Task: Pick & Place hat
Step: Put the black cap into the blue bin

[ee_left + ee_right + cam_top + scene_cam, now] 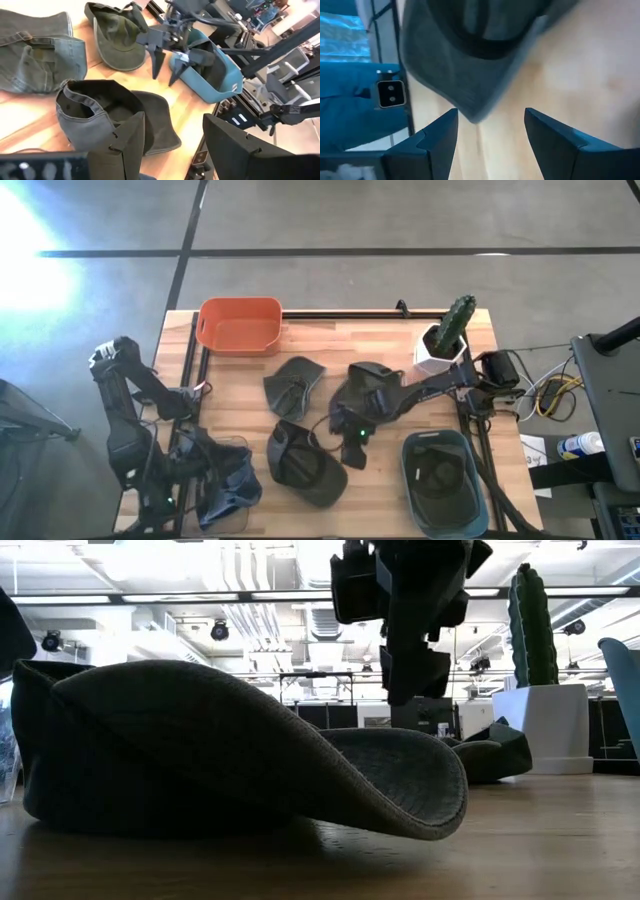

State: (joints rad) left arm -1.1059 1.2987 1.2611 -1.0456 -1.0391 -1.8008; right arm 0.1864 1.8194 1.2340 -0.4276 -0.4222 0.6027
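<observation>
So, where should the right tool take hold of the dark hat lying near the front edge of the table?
Probably the brim of the dark hat, from straight above. The right tool hangs open beside it, and the low view shows the brim curling off the wood, leaving room for a finger under it.

Crowded centre, open strips at the table's edges

We see bare wood (400,330) between the orange bin (239,326) and the potted cactus (447,338); caps (305,462) and the right gripper (352,442), fingers apart, fill the middle, the blue bin (444,483) blocks the near right corner.
</observation>
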